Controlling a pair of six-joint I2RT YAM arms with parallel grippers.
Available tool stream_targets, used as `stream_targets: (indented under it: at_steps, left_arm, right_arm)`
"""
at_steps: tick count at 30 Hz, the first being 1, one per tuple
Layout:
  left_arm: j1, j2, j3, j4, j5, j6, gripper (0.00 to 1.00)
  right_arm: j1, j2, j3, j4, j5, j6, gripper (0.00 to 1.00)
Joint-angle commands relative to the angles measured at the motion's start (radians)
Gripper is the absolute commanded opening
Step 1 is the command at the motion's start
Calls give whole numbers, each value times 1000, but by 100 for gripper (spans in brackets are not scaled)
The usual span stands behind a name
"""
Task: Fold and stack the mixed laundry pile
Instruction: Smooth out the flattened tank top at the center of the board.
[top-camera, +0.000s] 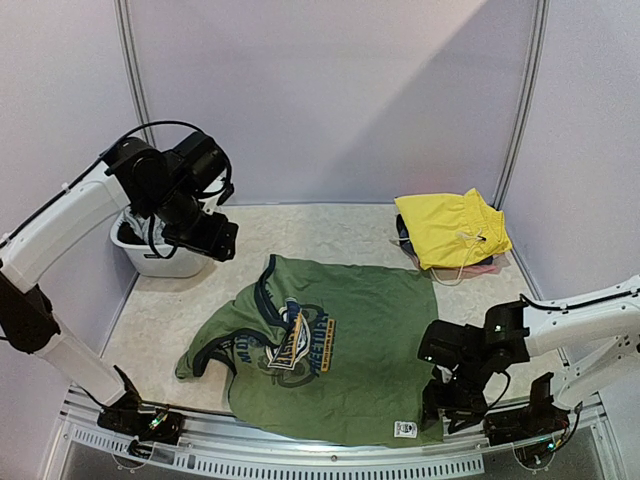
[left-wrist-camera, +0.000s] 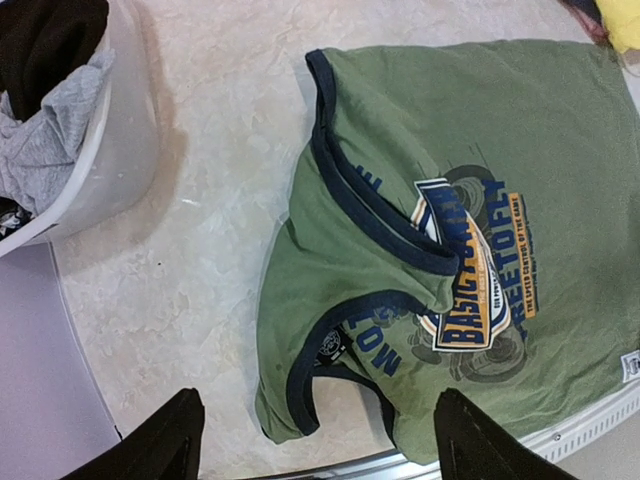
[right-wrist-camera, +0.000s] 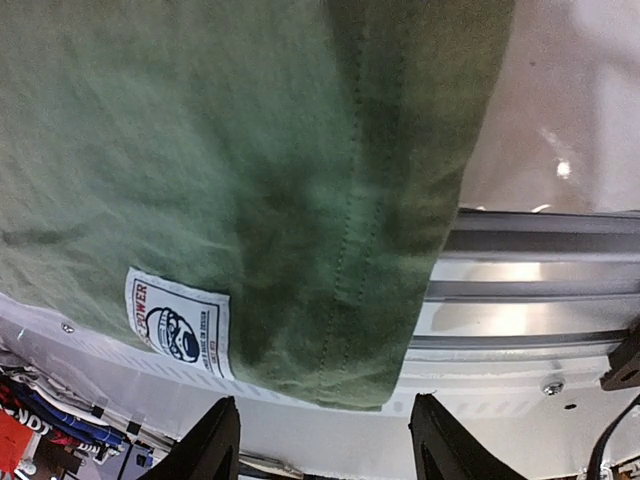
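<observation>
Olive T-shirt spread out — left hand gaping, empty; right hand parted at hem corner, not gripping.

Bare surface lies open behind the shirt and beside the tub. The yellow pile blocks the right rear corner.

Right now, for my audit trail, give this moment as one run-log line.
green T-shirt: spread out, unfolded | left hand: open, empty, raised by white tub | right hand: open, over hem corner | yellow garment: far right
</observation>
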Motion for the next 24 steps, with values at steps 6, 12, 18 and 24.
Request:
stream_targets:
  at_steps: [6, 12, 18, 24]
  left_arm:
    - [-16, -64, -49, -27, 45, 12, 80]
    - [-16, -82, -90, -7, 63, 14, 79]
    - [-23, -87, -124, 28, 105, 55, 79]
    - [-52, -79, -134, 55, 155, 112, 78]
  right_arm:
    - [33, 92, -39, 136, -50, 43, 55]
    - [33, 87, -77, 194, -29, 54, 35]
    - [33, 52, -106, 184, 6, 57, 3]
    - [29, -53, -80, -94, 117, 88, 0]
